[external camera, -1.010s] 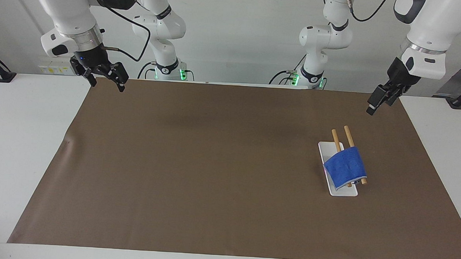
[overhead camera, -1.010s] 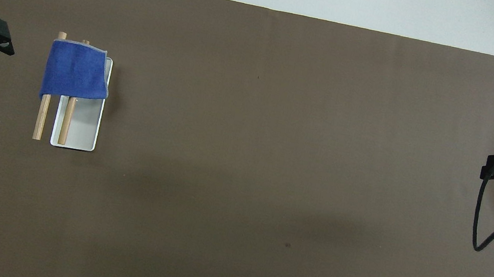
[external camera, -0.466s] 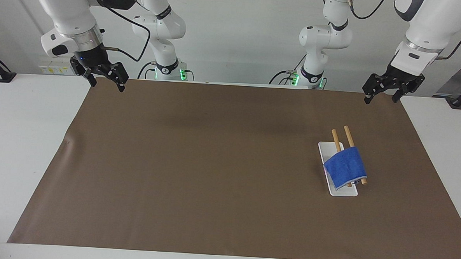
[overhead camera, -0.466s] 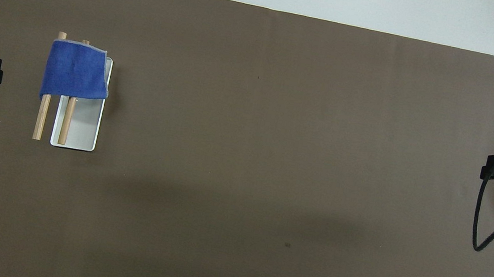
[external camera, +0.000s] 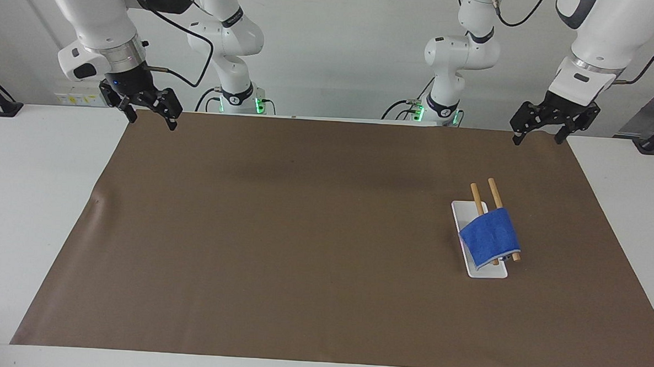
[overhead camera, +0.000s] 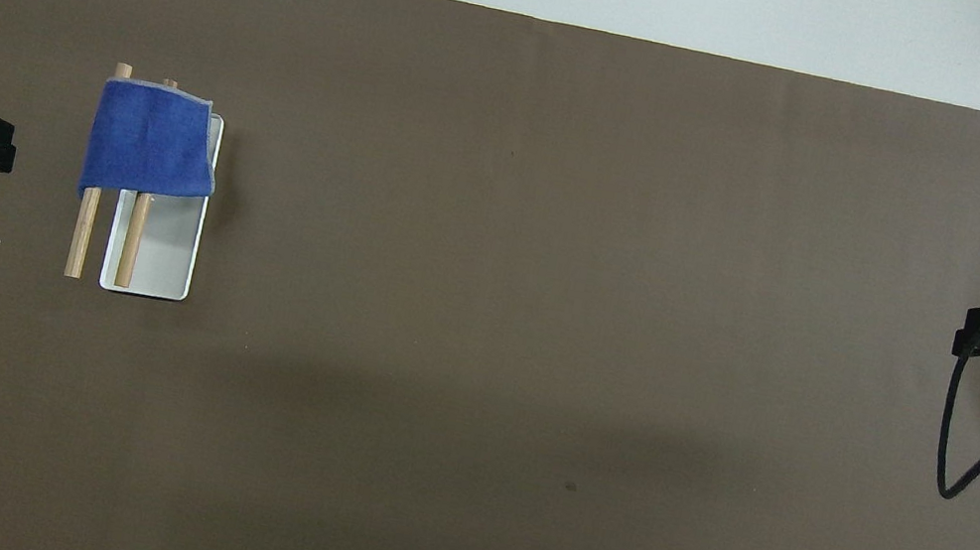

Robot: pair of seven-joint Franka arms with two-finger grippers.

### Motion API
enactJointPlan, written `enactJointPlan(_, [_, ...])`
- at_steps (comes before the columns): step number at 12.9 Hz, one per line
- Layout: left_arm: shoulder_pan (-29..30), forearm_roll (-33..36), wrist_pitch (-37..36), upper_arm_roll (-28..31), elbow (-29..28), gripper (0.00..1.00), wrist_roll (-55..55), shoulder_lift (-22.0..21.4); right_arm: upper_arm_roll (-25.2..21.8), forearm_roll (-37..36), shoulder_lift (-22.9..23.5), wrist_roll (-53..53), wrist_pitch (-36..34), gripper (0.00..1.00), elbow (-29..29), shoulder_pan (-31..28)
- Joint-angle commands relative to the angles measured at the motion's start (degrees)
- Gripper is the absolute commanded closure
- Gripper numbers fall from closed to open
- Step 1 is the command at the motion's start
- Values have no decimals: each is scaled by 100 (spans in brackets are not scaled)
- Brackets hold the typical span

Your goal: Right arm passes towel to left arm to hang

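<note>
- The towel (external camera: 491,236) is draped over the two wooden rods (external camera: 484,199) of a small rack, whose white base plate (external camera: 487,270) lies on the brown mat (external camera: 303,232) toward the left arm's end of the table; the rack serves as landmark for everything below
- One side of the cloth hangs down over the base plate, and the rods' bare ends stick out of it on the side nearer the robots
- The left gripper (external camera: 537,137) is up in the air, over the mat, at the rack's end of the table and well clear of the rack
- Over the last second this gripper has turned at the wrist: it was side-on to the facing view, and now it faces that camera with its two fingers (external camera: 518,137) spread apart and nothing between them
- It has also shifted a little at the same height
- The right gripper (external camera: 152,114) waits over the mat at the table's other end, well apart from the rack; its claw stands open and empty, and it has not moved
- Judged from this, the hanging is done: the towel rests on the rods with no gripper touching it, and the left arm looks to be coming to rest
- What remains seems only to be the retreat, with little risk to the cloth
</note>
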Motion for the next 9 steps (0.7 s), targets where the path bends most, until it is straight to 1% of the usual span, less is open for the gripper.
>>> enactJointPlan(1, [-22, 69, -33, 3, -189, 0, 120, -172, -12, 31, -27, -131, -61, 0, -37, -13])
enactJointPlan(9, [-22, 16, 63, -6, -277, 0, 138, -198, -12, 31, -27, -131, -61, 0, -37, -13])
